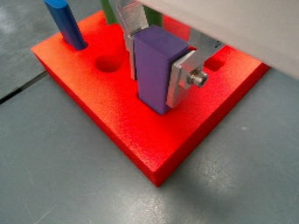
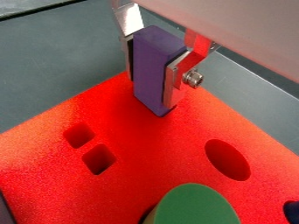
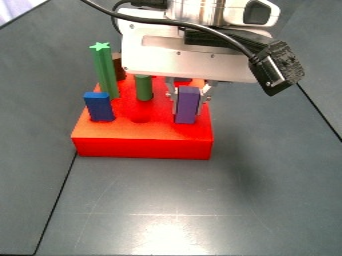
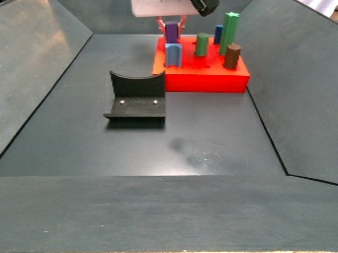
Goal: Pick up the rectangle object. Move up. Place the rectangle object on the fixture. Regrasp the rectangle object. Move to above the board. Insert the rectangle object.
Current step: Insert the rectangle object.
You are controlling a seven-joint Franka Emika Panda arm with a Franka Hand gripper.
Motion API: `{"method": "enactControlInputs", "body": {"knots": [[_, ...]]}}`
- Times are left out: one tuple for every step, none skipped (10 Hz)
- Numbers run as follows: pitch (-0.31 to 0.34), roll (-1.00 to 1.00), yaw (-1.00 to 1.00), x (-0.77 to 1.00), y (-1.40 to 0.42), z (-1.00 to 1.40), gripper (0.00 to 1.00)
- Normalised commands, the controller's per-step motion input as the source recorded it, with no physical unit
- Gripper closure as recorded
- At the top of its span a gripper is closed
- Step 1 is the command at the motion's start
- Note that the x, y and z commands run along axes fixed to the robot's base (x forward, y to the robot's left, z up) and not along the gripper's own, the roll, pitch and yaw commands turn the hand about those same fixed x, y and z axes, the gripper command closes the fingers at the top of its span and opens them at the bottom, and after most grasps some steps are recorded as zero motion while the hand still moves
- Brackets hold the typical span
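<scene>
The rectangle object is a purple upright block [image 1: 152, 70], also seen in the other wrist view [image 2: 149, 66]. My gripper [image 1: 156, 77] is shut on it, one silver finger on each side face. The block's lower end meets the top of the red board [image 1: 140, 131]; whatever hole lies under it is hidden. In a side view the block [image 3: 187, 104] stands at the board's [image 3: 144, 140] right end under the gripper [image 3: 187, 88]. In the other side view the gripper [image 4: 172, 22] is over the board's [image 4: 205, 77] far left part.
The board holds a blue block [image 3: 96, 105], a green star peg [image 3: 100, 68] and a green cylinder [image 3: 142, 88]. Two square holes [image 2: 89, 145] and a round hole [image 2: 228, 159] stay open. The dark fixture [image 4: 134, 99] stands on the floor near the board.
</scene>
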Motion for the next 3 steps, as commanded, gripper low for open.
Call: {"method": "enactControlInputs", "body": {"knots": [[0.000, 0.03, 0.00, 0.00, -0.01, 0.00, 1.00], [0.000, 0.01, 0.00, 0.00, 0.00, 0.00, 1.00], [0.000, 0.00, 0.00, 0.00, 0.00, 0.00, 1.00]]}}
